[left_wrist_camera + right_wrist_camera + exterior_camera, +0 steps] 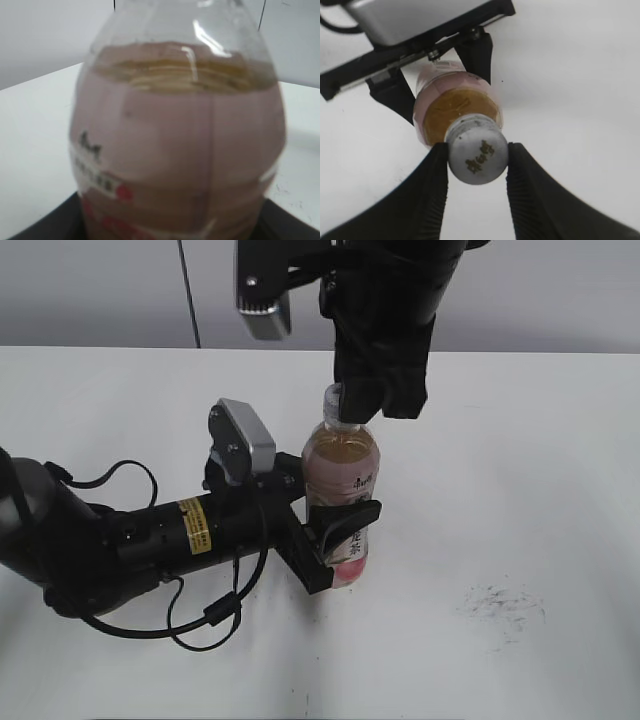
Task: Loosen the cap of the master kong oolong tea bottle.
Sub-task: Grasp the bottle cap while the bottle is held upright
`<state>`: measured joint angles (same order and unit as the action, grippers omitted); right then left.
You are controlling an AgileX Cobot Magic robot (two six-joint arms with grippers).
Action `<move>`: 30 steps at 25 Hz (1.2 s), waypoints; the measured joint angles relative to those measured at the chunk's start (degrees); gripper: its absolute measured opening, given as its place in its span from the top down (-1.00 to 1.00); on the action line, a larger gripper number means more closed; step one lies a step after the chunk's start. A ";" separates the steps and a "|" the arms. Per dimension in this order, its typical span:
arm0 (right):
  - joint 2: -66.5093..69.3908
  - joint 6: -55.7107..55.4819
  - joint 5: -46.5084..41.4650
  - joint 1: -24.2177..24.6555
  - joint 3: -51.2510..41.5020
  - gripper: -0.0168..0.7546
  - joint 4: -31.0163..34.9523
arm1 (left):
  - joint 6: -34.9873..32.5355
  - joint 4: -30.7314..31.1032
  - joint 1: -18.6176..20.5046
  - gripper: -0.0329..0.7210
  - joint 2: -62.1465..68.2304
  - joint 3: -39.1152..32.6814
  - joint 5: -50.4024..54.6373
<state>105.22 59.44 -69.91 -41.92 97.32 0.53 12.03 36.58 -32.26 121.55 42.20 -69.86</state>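
The oolong tea bottle (343, 495) stands upright on the white table, with amber tea and a pale pink label. My left gripper (338, 540) is shut on its lower body from the left. In the left wrist view the bottle (180, 145) fills the frame, with the dark jaws at the bottom corners. My right gripper (370, 400) comes down from above and is shut on the silver-grey cap (333, 398). In the right wrist view the cap (477, 155) sits pinched between the two black fingers of my right gripper (477, 152), above the bottle (455, 107).
The white table (520, 490) has grey scuff marks (500, 605) at the front right. The left arm's body and black cables (150, 540) lie across the table's left side. A grey wall stands behind the table.
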 joint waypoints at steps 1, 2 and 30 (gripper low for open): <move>0.00 4.76 0.06 0.00 0.00 0.25 -0.06 | -0.04 0.00 0.00 -0.11 0.00 0.00 -0.05; 0.00 7.57 0.06 0.00 0.00 0.25 -0.13 | -0.04 0.05 0.00 -0.11 0.00 0.00 -0.05; 0.53 -69.19 0.28 -0.05 0.53 -0.37 1.64 | 0.19 -0.12 0.00 -0.11 0.00 0.00 -0.04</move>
<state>105.76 -9.75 -69.63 -41.97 97.85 2.17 12.22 36.46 -32.26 121.55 42.20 -69.90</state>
